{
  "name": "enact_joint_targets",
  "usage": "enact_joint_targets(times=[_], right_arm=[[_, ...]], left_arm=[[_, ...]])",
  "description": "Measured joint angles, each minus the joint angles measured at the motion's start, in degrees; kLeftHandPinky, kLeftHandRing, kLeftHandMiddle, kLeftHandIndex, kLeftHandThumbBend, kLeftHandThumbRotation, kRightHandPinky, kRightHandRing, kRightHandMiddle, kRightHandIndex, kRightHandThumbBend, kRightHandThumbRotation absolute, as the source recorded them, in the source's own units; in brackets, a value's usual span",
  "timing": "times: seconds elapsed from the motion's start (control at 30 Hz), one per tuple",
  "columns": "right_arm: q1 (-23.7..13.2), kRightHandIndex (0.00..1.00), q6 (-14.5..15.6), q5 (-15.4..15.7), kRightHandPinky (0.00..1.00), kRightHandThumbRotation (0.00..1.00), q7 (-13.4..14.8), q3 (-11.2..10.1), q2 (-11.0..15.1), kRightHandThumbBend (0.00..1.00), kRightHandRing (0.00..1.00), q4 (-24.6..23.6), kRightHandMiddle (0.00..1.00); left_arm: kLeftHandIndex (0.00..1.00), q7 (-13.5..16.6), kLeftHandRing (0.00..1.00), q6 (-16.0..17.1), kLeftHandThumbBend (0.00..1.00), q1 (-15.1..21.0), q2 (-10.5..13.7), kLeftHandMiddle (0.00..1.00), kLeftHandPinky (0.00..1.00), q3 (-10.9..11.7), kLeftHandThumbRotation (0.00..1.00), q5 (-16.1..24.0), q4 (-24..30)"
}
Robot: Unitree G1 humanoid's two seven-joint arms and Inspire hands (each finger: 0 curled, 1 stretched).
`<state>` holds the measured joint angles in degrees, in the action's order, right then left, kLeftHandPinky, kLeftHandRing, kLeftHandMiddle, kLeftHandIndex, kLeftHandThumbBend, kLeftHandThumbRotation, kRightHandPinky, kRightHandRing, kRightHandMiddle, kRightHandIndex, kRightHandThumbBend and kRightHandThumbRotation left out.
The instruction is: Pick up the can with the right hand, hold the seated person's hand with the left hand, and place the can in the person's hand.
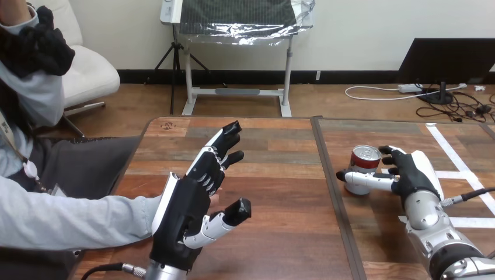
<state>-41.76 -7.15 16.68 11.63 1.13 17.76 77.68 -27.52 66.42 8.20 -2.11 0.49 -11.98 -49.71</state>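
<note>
A silver can (365,165) with a red band stands upright on the right half of the wooden table (274,175). My right hand (411,172) is at its right side, the thumb lying across the can's lower front and the fingers curled against its far right side. My left hand (195,198) is raised over the table's left part, back toward me, fingers straight and thumb spread. The person's forearm (70,219) in a light blue sleeve reaches in from the left to this hand. The person's hand is hidden behind my palm, so I cannot tell whether the two touch.
A dark seam (330,192) splits the table between the two hands. White tape lines (455,157) run across the right part near my right arm. The person sits close against the table's left edge.
</note>
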Motion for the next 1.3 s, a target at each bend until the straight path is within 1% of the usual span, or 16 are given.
enact_joint_targets(times=[0.43,0.93,1.3], right_arm=[[-1.4,0.90,0.1,0.3,0.84,0.35,0.0,0.4,0.0,1.00,0.87,0.0,0.88],[-3.1,0.90,0.1,0.2,0.85,0.32,0.0,0.4,-0.3,1.00,0.88,0.0,0.88],[-4.1,0.90,0.4,0.3,0.83,0.34,0.0,0.6,-0.6,1.00,0.87,0.0,0.87]], left_arm=[[0.89,-0.3,0.93,0.0,1.00,-0.4,0.0,0.94,0.85,0.0,0.60,-0.1,0.0],[0.88,0.0,0.93,0.0,1.00,-0.4,0.0,0.93,0.85,0.1,0.61,0.2,0.0],[0.89,0.4,0.93,0.0,1.00,-0.7,0.0,0.94,0.85,0.1,0.62,0.4,0.0]])
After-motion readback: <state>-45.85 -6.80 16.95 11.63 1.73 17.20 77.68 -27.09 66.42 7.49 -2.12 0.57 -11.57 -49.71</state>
